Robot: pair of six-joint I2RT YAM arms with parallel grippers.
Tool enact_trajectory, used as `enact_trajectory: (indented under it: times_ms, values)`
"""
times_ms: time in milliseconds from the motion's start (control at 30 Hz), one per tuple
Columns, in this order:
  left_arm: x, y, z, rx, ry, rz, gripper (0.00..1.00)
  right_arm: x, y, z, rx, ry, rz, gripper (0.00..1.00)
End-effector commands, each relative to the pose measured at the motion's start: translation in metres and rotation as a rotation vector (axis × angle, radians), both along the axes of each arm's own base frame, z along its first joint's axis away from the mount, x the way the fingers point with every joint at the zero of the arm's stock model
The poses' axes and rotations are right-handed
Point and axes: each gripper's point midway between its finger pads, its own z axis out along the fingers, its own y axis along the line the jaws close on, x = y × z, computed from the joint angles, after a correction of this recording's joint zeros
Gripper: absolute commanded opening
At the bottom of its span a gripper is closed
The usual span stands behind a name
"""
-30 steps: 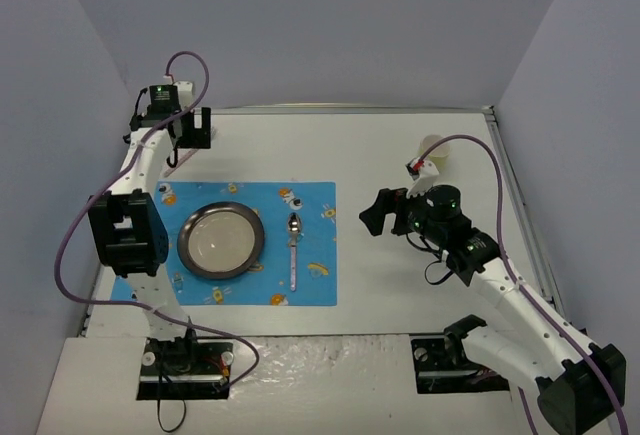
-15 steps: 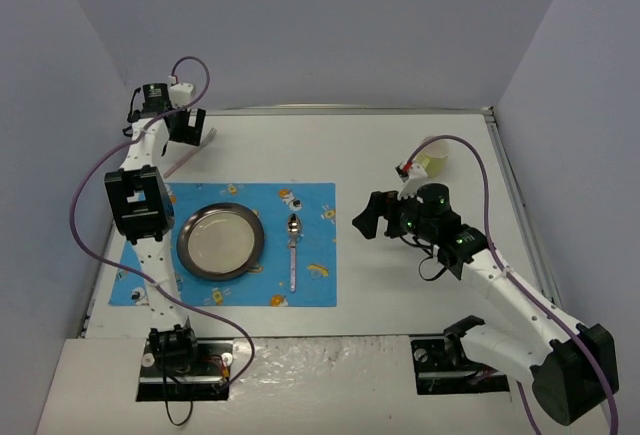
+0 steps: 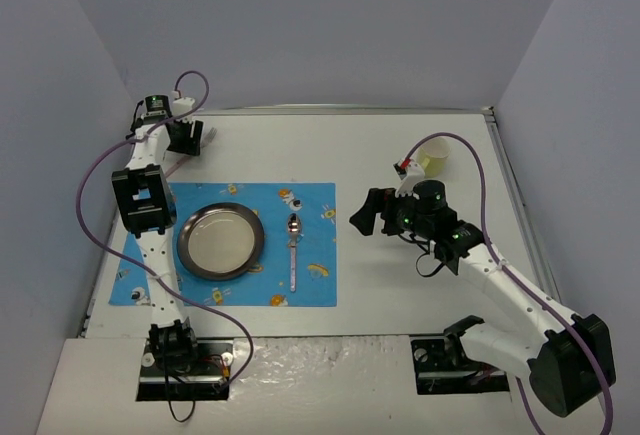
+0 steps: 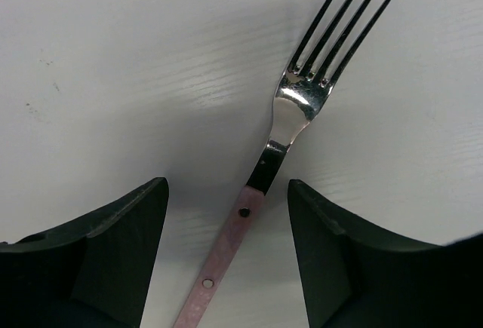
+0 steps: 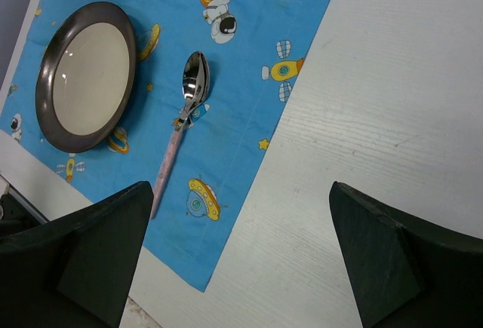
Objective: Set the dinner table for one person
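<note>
While the left end effector hovers at the far left corner of the table, which fills the walled bay, its jaws stand partly open astride the fork handle, gripping nothing. The right end effector gapes empty right of the blue mat.

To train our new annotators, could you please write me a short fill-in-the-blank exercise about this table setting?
1. The plate rests on the ____ mat.
2. In the top view, the spoon lies on the plate's ____ side.
3. The open left gripper straddles the fork, whose handle is ____.
Missing words: blue; right; pink.
</note>
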Motion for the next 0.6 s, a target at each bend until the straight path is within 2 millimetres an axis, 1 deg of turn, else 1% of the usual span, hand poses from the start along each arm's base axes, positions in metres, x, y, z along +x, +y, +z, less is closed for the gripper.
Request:
enact_trajectory:
  times_ms: [0,100,167,200,233,267,300,367,400,467,567]
  values:
    - [-0.003,0.000,0.028,-0.014,-0.029,-0.002,0.52,0.014,0.010,0.037,0.061,-0.105,0.003,1.00]
    - [-0.012,-0.002,0.021,-0.032,0.001,-0.001,0.41,0.013,0.009,0.038,0.063,-0.110,0.001,1.00]
    - [-0.014,-0.002,0.026,-0.046,-0.004,0.004,0.30,0.013,0.009,0.040,0.064,-0.116,0.001,1.00]
    - [-0.016,-0.001,0.023,-0.048,0.006,0.007,0.29,0.013,0.009,0.040,0.064,-0.116,0.000,1.00]
    - [-0.017,-0.001,0.029,-0.056,-0.009,0.011,0.18,0.012,0.009,0.042,0.065,-0.126,0.004,1.00]
    - [-0.018,0.000,0.031,-0.060,-0.014,0.015,0.10,0.011,0.008,0.042,0.064,-0.129,0.004,1.00]
    - [-0.020,0.002,0.033,-0.063,-0.015,0.020,0.05,0.011,0.008,0.042,0.064,-0.129,0.003,1.00]
    - [-0.022,0.004,0.036,-0.071,-0.019,0.029,0.00,0.010,0.007,0.043,0.066,-0.133,0.005,1.00]
    - [-0.023,0.003,0.039,-0.081,-0.024,0.026,0.00,0.009,0.007,0.044,0.065,-0.137,0.006,1.00]
    - [-0.023,0.005,0.051,-0.094,-0.050,0.036,0.00,0.009,0.007,0.044,0.066,-0.142,0.007,1.00]
    - [-0.023,0.007,0.080,-0.092,-0.107,0.048,0.00,0.008,0.007,0.049,0.067,-0.159,0.011,1.00]
